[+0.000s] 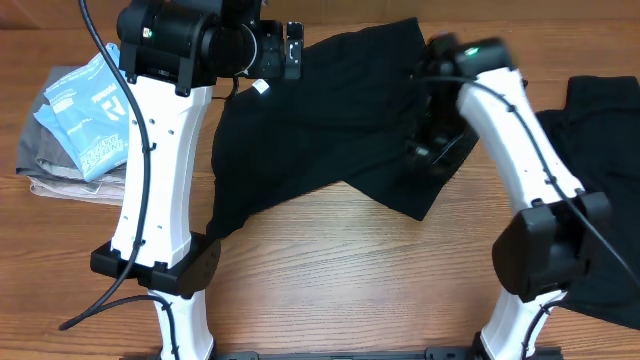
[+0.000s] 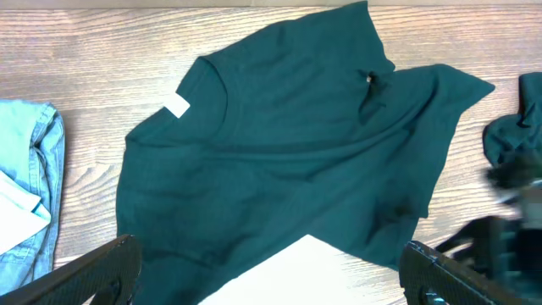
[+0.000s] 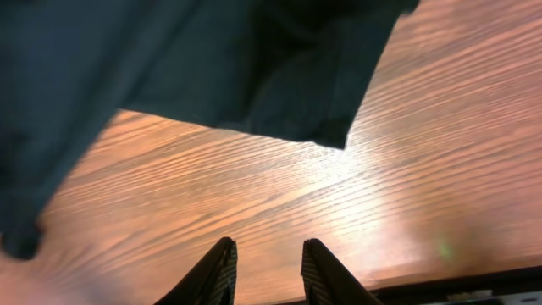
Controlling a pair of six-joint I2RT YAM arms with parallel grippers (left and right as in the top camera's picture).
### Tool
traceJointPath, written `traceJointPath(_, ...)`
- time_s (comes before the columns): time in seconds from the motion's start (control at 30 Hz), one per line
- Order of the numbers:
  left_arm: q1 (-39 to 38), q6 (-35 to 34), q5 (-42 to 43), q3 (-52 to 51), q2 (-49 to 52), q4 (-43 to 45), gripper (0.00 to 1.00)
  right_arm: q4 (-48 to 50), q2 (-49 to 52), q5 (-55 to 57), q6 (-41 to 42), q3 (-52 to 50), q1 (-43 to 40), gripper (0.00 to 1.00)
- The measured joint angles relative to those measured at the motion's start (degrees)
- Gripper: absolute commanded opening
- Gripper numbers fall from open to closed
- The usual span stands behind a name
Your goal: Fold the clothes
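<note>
A black T-shirt (image 1: 330, 120) lies spread and rumpled across the far middle of the table, its white neck label (image 1: 262, 87) at the upper left. The left wrist view shows the same shirt (image 2: 279, 152) and label (image 2: 176, 105) from above. My left gripper (image 1: 295, 50) hovers over the collar area, and its jaws (image 2: 271, 247) are wide open with nothing in them. My right gripper (image 1: 430, 140) is low over the shirt's right side. Its fingers (image 3: 267, 246) stand a little apart over bare wood, the shirt's hem (image 3: 212, 68) just beyond them.
Another black garment (image 1: 600, 130) lies at the table's right edge. A light-blue printed garment (image 1: 90, 115) sits on grey folded clothes (image 1: 50, 175) at the far left, also visible in the left wrist view (image 2: 25, 203). Bare wood runs along the near side.
</note>
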Motion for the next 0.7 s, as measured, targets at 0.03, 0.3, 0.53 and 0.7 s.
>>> traceJointPath(0.03, 0.0, 0.0, 0.0, 0.0, 0.0, 0.0, 1.0, 1.5, 0.0, 0.4, 0.9, -2.4, 0.8, 0.32)
traceJointPath(0.3, 0.0, 0.0, 0.0, 0.0, 0.0, 0.0, 1.0, 13.3, 0.0, 0.0, 5.9, -19.7, 1.0, 0.33)
traceJointPath(0.53, 0.0, 0.0, 0.0, 0.0, 0.0, 0.0, 1.0, 25.6, 0.0, -1.8, 7.1, -31.3, 0.1, 0.36)
traceJointPath(0.7, 0.0, 0.0, 0.0, 0.0, 0.0, 0.0, 1.0, 30.4, -1.9, -2.4, 8.9, -35.6, -0.2, 0.43)
